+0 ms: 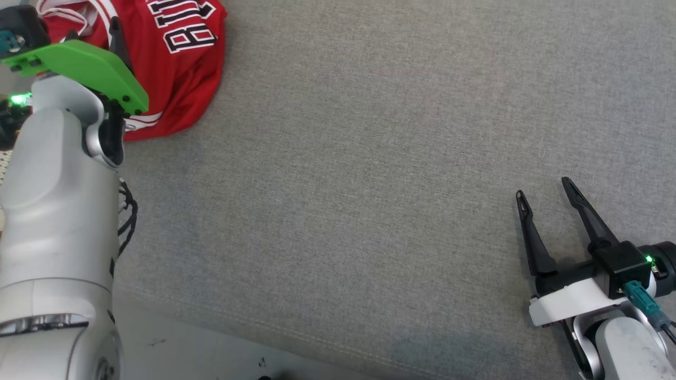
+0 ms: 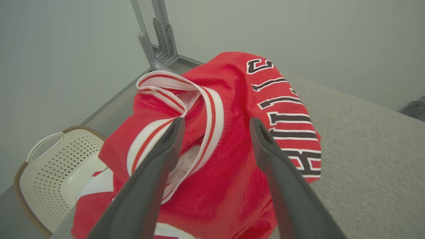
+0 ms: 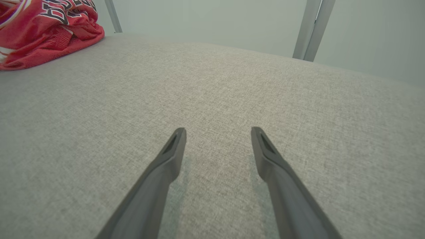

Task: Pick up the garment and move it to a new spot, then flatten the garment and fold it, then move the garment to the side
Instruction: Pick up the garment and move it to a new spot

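Note:
The garment (image 1: pixel 174 68) is a red jersey with black-and-white lettering and white-red striped trim, crumpled in a heap at the far left corner of the grey fabric surface (image 1: pixel 369 184). In the left wrist view the garment (image 2: pixel 232 156) lies just past my left gripper (image 2: pixel 215 124), whose fingers stand open over its striped collar with nothing clamped between them. In the head view the left arm with its green bracket (image 1: pixel 84 68) covers part of the jersey. My right gripper (image 1: pixel 544 190) rests open at the lower right, far from the garment (image 3: pixel 49 33); it holds nothing (image 3: pixel 217 132).
A cream perforated laundry basket (image 2: pixel 49 172) stands on the floor beyond the surface's left edge. Grey metal frame posts (image 2: pixel 159 36) rise behind the jersey, and others (image 3: pixel 312 30) stand at the back. The near edge of the surface (image 1: pixel 296 332) runs along the bottom.

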### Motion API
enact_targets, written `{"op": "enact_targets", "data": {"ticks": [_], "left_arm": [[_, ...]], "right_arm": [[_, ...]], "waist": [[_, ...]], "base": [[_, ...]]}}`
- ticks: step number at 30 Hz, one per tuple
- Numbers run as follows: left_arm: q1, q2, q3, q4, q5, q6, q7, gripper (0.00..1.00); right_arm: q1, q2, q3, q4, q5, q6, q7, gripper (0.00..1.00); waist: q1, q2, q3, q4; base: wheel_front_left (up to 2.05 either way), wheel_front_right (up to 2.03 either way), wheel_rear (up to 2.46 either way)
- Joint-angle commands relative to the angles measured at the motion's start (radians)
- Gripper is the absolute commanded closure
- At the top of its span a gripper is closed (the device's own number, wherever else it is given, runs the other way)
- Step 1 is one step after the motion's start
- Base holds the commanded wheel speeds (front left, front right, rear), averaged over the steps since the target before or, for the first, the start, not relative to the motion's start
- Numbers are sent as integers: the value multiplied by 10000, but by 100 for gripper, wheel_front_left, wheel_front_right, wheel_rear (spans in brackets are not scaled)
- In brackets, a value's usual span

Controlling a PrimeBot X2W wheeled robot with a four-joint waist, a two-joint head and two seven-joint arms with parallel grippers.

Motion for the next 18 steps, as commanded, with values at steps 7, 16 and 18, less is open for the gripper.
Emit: {"op": "enact_targets", "data": {"ticks": [7, 16, 18], "left_arm": [[-1209, 707, 153, 1501, -206, 184, 643, 0], [-1722, 1015, 263, 2306, -356, 328, 738, 0], [-1703, 1068, 187, 2442, -298, 404, 773, 0]], "right_arm": [[-372, -18, -47, -40, 99, -1, -47, 0], [-586, -192, -100, -224, 117, -1, -30, 0], [-591, -207, -139, -262, 101, -1, -26, 0]], "waist": [[-2, 0, 727, -992], [-2, 0, 1289, -1474], [-2, 0, 1401, -1544]], "base": [[0, 0, 0], [0, 0, 0], [0, 0, 0]]}}
